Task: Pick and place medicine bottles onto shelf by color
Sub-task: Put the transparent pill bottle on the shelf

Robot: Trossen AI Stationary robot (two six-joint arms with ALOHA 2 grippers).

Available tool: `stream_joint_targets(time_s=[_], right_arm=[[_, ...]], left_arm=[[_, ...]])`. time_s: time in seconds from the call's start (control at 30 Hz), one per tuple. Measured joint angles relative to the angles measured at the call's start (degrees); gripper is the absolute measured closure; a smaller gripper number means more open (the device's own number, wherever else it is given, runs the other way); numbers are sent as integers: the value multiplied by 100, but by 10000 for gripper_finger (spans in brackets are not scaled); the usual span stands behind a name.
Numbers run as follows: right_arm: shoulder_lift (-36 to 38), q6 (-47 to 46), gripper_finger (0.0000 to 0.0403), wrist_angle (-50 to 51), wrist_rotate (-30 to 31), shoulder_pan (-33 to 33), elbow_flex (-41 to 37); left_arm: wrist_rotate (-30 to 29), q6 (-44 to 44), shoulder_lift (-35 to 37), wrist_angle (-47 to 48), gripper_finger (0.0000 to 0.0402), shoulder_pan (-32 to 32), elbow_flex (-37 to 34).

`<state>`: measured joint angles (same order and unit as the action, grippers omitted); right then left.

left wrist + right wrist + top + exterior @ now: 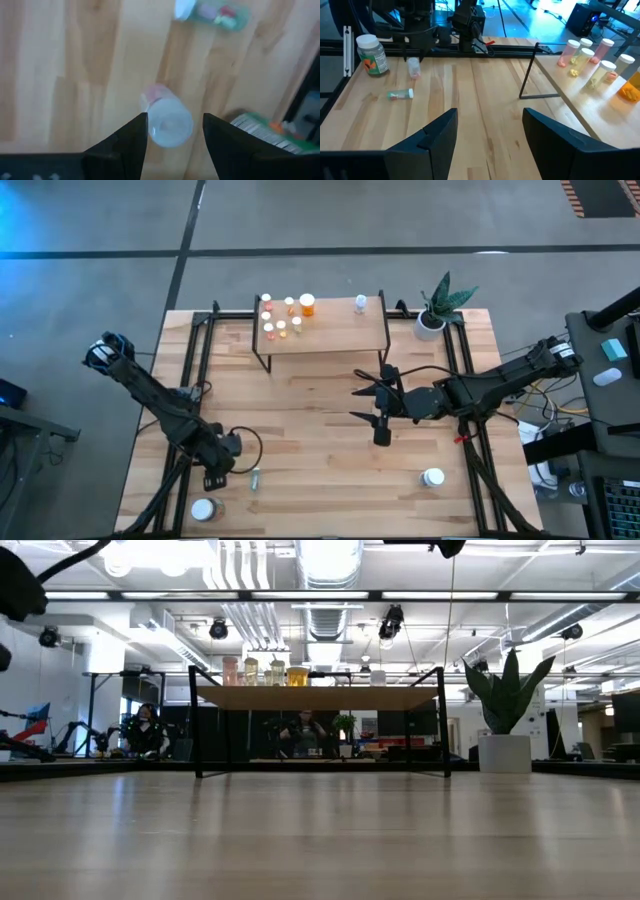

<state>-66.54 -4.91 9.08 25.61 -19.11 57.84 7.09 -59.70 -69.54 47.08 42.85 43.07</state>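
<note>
Near the table's front-left corner we see the left gripper [222, 463] hovering, fingers parted and empty, above a pink vial [167, 117]; other bottles [284, 317] stand on the shelf [335, 335]; the right gripper [368, 404] waits open mid-table

A robotics lab in a big open industrial hall: exposed ducts [330, 585] and strip lights run overhead at twelve o'clock, polished concrete floor [330, 220] surrounds the plank table [320, 450], more rigs and a seated person [303, 730] sit behind, cable-strewn equipment [610, 430] at three o'clock.
</note>
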Motion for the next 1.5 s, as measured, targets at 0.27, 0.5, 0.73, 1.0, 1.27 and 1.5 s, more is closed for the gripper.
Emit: stream_joint_targets(time_s=[0.27,0.5,0.73,1.0,1.27,1.5], right_arm=[[0,2,188,-7,0,0,0],[0,0,188,-31,0,0,0],[0,0,188,-37,1,0,0],[0,0,188,-43,2,0,0],[0,-2,188,-65,0,0,0],[0,5,188,-78,2,0,0]], left_arm=[[215,-46,-59,-438,228,2,-240],[308,-148,-104,-450,228,2,-240],[432,-111,-600,-449,228,2,-240],[450,52,-741,-433,273,2,-161],[405,37,-374,-336,265,-14,-68],[-96,548,145,305,255,-390,491]])
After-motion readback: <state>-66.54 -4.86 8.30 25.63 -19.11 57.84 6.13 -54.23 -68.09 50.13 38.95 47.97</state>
